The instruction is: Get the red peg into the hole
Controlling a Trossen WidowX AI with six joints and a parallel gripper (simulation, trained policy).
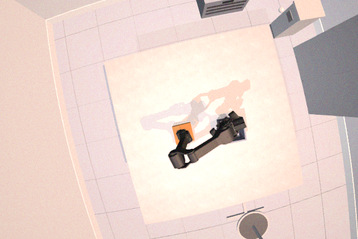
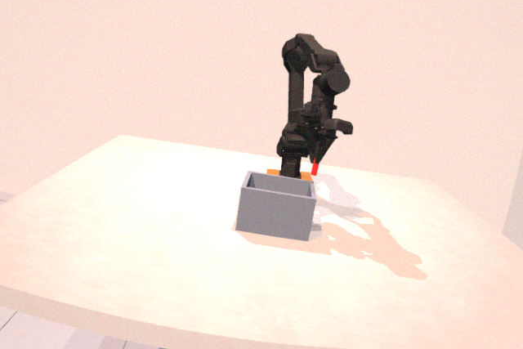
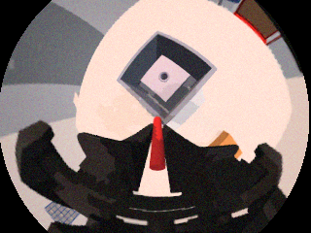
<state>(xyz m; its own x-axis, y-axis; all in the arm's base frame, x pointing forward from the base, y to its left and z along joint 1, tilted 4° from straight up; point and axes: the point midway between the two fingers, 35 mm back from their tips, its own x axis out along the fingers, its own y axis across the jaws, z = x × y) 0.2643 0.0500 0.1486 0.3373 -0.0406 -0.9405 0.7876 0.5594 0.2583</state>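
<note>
My gripper (image 2: 315,161) (image 3: 157,126) is shut on the red peg (image 2: 315,168) (image 3: 156,152), which sticks out below the fingertips and is held in the air. The open grey box (image 1: 241,136) (image 2: 274,215) (image 3: 181,51) stands on the table. In the wrist view the peg's far end overlaps the box's nearest rim corner. The pale plate (image 3: 167,91) with its round dark hole (image 3: 164,76) shows at the box's bottom, ahead of the peg. In the top view the arm covers the peg, the fingertips and much of the box.
The box's upright walls and raised rim stand close to the gripper. The orange base plate (image 1: 187,126) (image 2: 272,172) (image 3: 224,141) lies under the arm's base on the pale table (image 1: 202,196) (image 2: 168,269). Grey cabinets stand on the floor beyond the table.
</note>
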